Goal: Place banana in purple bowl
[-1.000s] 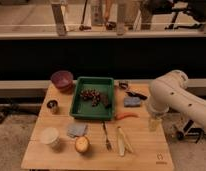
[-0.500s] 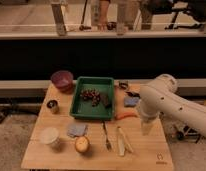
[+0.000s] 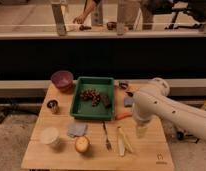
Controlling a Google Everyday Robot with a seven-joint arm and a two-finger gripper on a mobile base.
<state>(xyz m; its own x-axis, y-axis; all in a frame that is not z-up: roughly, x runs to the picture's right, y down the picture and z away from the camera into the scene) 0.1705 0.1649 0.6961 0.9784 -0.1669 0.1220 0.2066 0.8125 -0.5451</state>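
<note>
Pale banana point(image 3: 125, 142) lying flat, purple bowl point(image 3: 62, 79) well apart

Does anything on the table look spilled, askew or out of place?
Nothing stands out. The banana lies flat beside the fork, the purple bowl sits upright, and the gripper hangs close beside the banana.

Dim, warm light falls from above onto the wooden table point(image 3: 146, 154) and gives the whole scene an amber cast. Behind the green tray point(image 3: 76, 101) a wide band lies almost black, and the floor point(image 3: 26, 15) beyond it is brighter. Right of the green tray, the white arm point(image 3: 166, 107) catches the most light, with a soft sheen along its top. The gripper point(image 3: 141, 131) hangs to the front-right of the green tray, jaws apart, pale and shaded underneath. Shadows on the table are faint and diffuse.
</note>
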